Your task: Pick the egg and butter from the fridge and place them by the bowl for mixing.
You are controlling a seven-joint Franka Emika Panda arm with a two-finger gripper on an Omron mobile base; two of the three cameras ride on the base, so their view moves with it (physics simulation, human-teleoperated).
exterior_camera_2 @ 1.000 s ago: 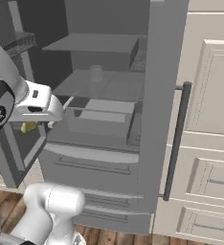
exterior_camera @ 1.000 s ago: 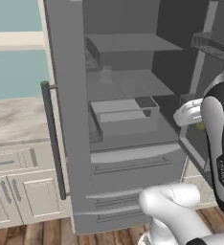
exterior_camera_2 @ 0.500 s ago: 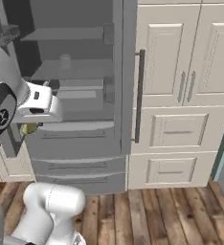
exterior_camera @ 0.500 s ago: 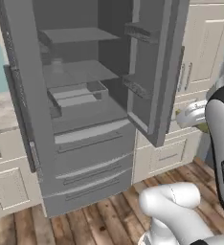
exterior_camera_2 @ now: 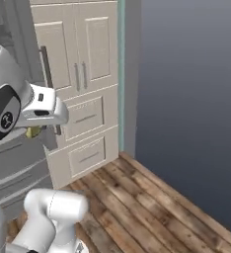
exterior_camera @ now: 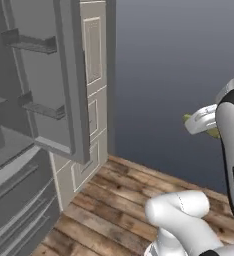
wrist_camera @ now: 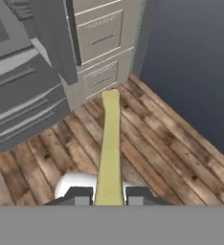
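Left base view first: you see the fridge [exterior_camera: 34, 125] with its door swung open, and well off to its right the butter [exterior_camera: 190, 119] peeks out yellow from the white wrist. Right base view: a yellow end of that stick shows under the hand, just in front of the fridge's grey drawers. Hand view: your gripper [wrist_camera: 109, 195] is clamped on the butter, fingertips [wrist_camera: 81, 195] pressing either side of its near end, so the stick juts straight out over the wood floor [wrist_camera: 171, 143], away from the fridge and secure for carrying.
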